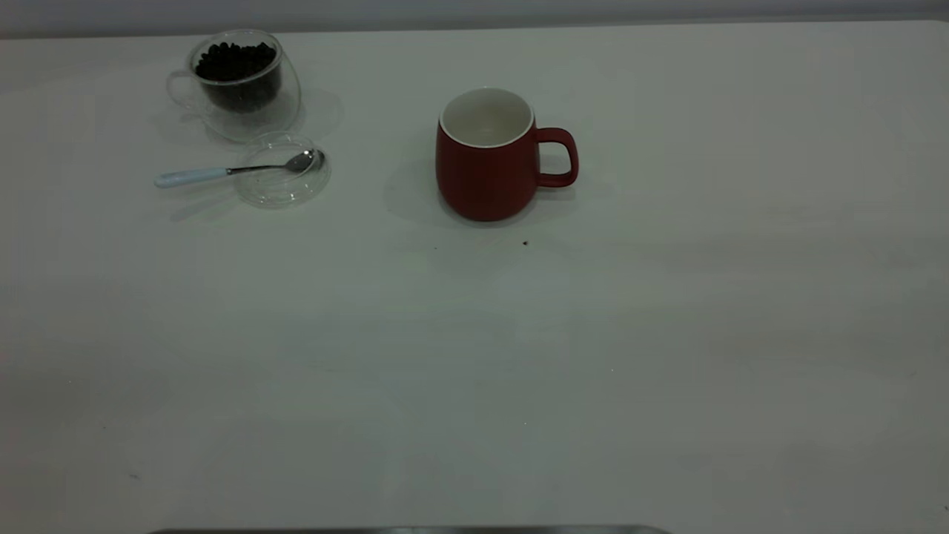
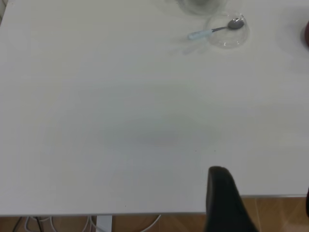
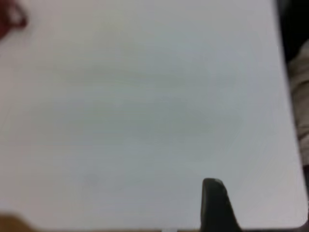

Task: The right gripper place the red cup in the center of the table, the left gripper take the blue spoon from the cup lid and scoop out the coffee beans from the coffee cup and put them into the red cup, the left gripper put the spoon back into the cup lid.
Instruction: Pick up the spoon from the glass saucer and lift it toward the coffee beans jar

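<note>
The red cup (image 1: 485,167) stands upright near the table's middle, handle to the right, white inside and empty. It shows at the edge of the left wrist view (image 2: 306,35) and the right wrist view (image 3: 9,17). The glass coffee cup (image 1: 237,78) with dark beans stands at the far left. In front of it the blue-handled spoon (image 1: 222,172) lies with its bowl in the clear cup lid (image 1: 282,185); the left wrist view shows the spoon (image 2: 212,31) too. Neither arm shows in the exterior view. My left gripper (image 2: 263,186) and right gripper (image 3: 260,193) hang open and empty over the table's near edge.
A small dark speck (image 1: 525,242) lies on the white table (image 1: 474,371) just in front of the red cup. The table's edge and the floor with cables (image 2: 96,223) show under the left gripper.
</note>
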